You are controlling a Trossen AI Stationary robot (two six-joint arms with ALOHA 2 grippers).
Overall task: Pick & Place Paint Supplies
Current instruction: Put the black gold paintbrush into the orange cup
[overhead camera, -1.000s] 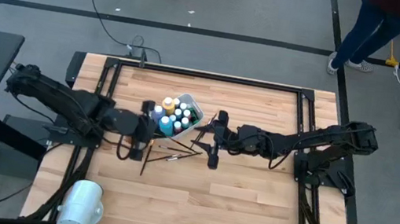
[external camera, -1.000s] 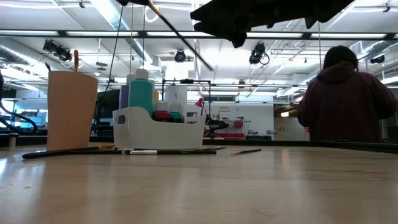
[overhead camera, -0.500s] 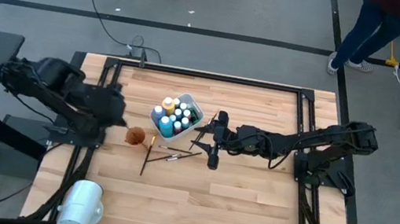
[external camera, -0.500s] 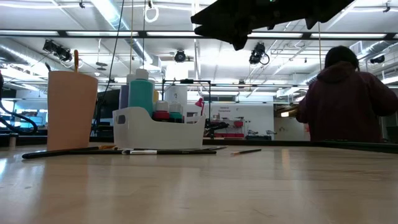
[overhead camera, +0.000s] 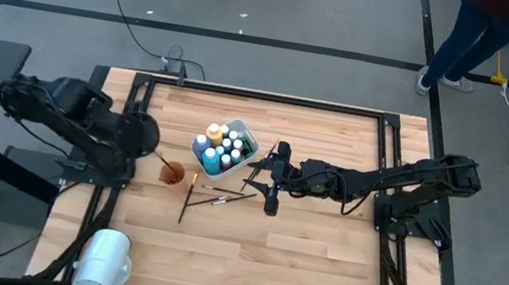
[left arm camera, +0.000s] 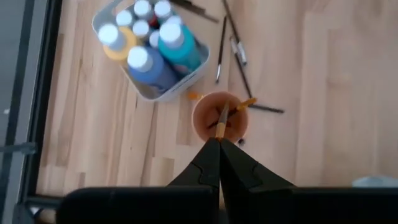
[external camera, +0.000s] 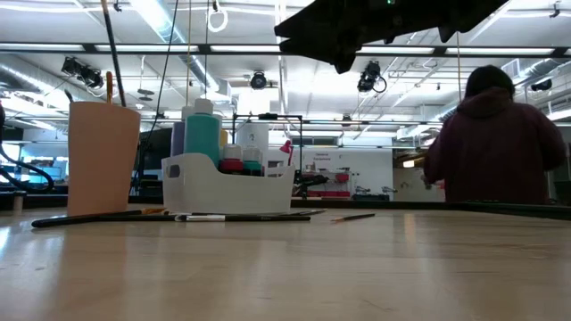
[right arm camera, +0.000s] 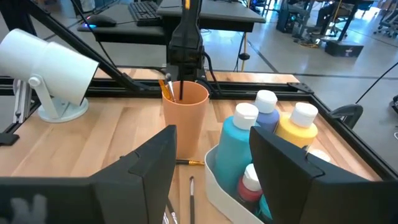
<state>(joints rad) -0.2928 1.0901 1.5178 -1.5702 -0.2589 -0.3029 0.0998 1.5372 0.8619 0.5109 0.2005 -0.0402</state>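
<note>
Above cup [left arm camera: 219, 116] | left gripper [left arm camera: 219, 144] pinching brush [left arm camera: 222, 118] | right gripper [right arm camera: 211, 155] spread, empty

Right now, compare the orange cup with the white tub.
The orange cup is round and tall; the white tub is rectangular and low. The cup holds brushes, one of them pinched by the shut fingers of the left gripper; the tub holds capped paint bottles. Both stand upright on the table, side by side, with loose brushes lying beside them.
</note>
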